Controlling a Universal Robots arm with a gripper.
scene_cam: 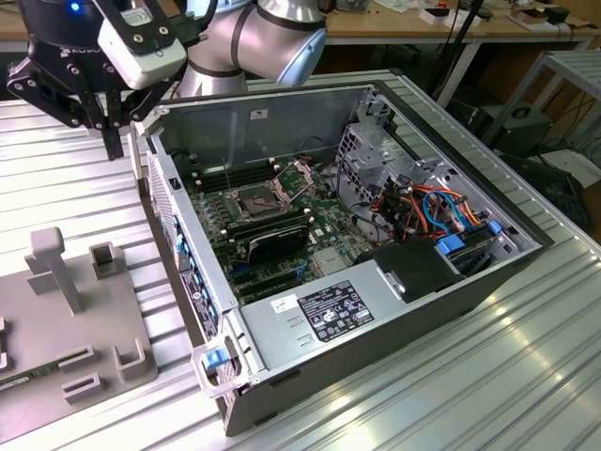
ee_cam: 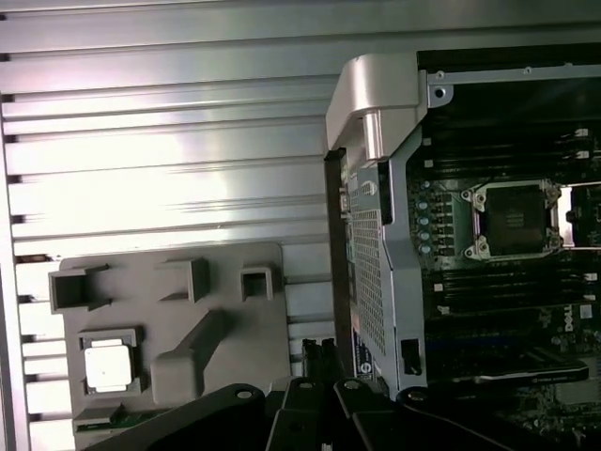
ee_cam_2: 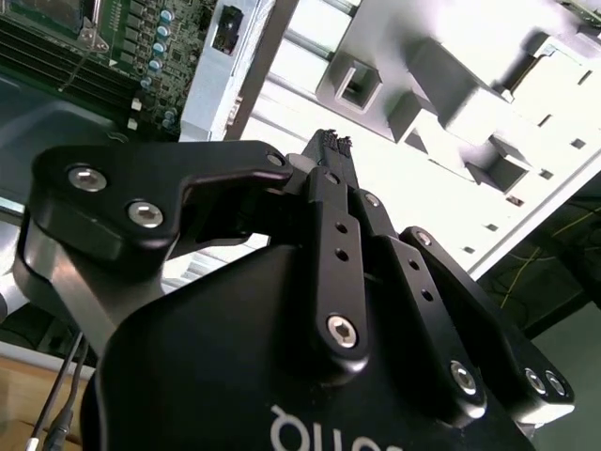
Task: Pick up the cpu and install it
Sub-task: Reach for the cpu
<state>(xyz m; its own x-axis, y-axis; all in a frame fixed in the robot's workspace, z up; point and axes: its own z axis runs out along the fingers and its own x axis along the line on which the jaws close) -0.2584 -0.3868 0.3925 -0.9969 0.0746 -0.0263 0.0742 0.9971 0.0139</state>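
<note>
We are watching the gripper [scene_cam: 114, 146] hanging outside the open computer case [scene_cam: 263, 122], just beside the case's far corner on the exterior view's left, above the ribbed metal table [scene_cam: 526, 376]. In the second wrist view the gripper [ee_cam_2: 331, 143] is showing its two black fingers [ee_cam_2: 327, 160] pressing together at the tips, with nothing between them. It is closed and carrying nothing.

The cpu [ee_cam: 108, 368] is lying flat in a square recess of the grey holder tray [ee_cam: 235, 319] in the first wrist view, its pale metal top facing up and well apart from the gripper [ee_cam: 319, 349]. In the exterior view the same tray [scene_cam: 56, 357] is resting on the table beside the case, on the exterior view's left.

Inside the case the motherboard [scene_cam: 282, 235] is lying exposed, and the socket [scene_cam: 258, 199] is standing open, its metal frame tilting up and its dark square bed bare. The first wrist view is also showing the socket [ee_cam: 515, 218], across the case wall from the tray. The power supply [scene_cam: 329, 310] is sitting along the case's near edge.
</note>
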